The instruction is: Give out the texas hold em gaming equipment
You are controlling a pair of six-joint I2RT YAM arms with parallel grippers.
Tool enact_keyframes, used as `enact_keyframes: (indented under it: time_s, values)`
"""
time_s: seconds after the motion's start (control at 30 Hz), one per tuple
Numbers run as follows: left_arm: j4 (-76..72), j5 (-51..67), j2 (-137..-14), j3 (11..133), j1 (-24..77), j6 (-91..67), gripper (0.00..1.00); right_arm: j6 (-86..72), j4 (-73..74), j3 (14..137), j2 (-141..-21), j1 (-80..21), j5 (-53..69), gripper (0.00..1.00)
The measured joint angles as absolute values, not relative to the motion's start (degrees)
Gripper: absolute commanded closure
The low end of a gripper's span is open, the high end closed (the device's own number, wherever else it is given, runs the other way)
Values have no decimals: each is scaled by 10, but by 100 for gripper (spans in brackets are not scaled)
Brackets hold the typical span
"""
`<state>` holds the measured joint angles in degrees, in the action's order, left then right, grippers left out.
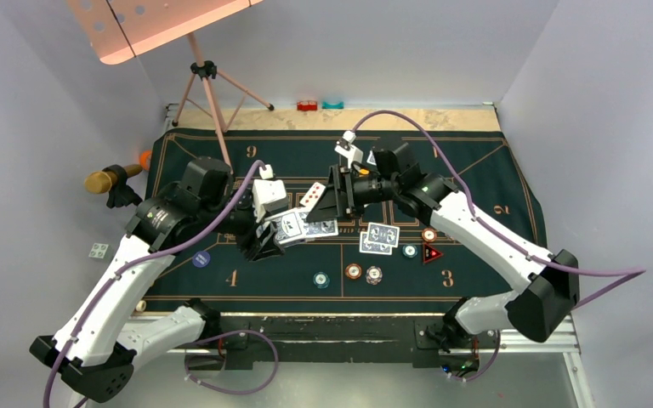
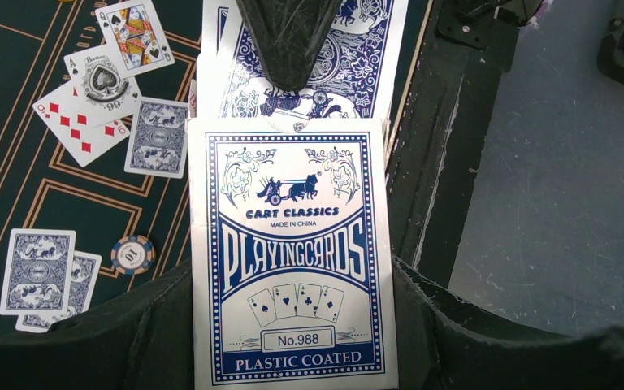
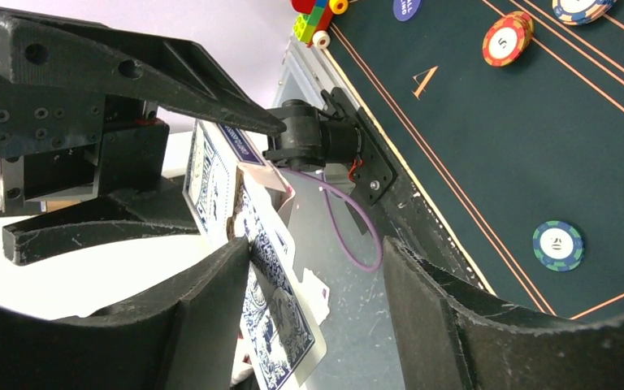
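My left gripper [image 1: 265, 242] is shut on a blue-and-white playing card box [image 2: 292, 211], held flat between its jaws [image 2: 292, 341] above the green mat. Cards [image 2: 349, 57] stick out of the box's far end. My right gripper [image 1: 333, 202] is open around those cards; in the right wrist view [image 3: 317, 260] a blue-backed card [image 3: 280, 325] leans on its left finger and the right finger stands well apart. Two face-down cards [image 1: 379, 238] lie mid-mat. Striped chips lie near them: teal [image 1: 321, 280], orange [image 1: 354, 271], white-red [image 1: 374, 274]. A red triangle marker [image 1: 431, 253] and a blue disc [image 1: 201, 258] also lie on the mat.
Face-up cards [image 2: 101, 81] and face-down cards [image 2: 41, 272] lie on the mat [image 1: 476, 170] under the left wrist. Red [image 1: 307, 106] and teal [image 1: 332, 104] blocks sit at the back edge. A tripod [image 1: 208, 85] stands back left, a microphone [image 1: 110, 178] at the left.
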<state>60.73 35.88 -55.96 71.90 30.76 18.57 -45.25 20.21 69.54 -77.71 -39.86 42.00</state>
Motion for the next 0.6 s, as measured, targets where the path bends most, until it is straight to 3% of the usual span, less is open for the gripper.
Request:
enact_keyframes:
  time_s: [0.17,0.6]
  values:
    - [605,358,-560,719,308,185,100,-450,218,695,-762,-399,420,48]
    - [605,357,-558,719,308,186,100,-446,274,707,-741,-384,414,58]
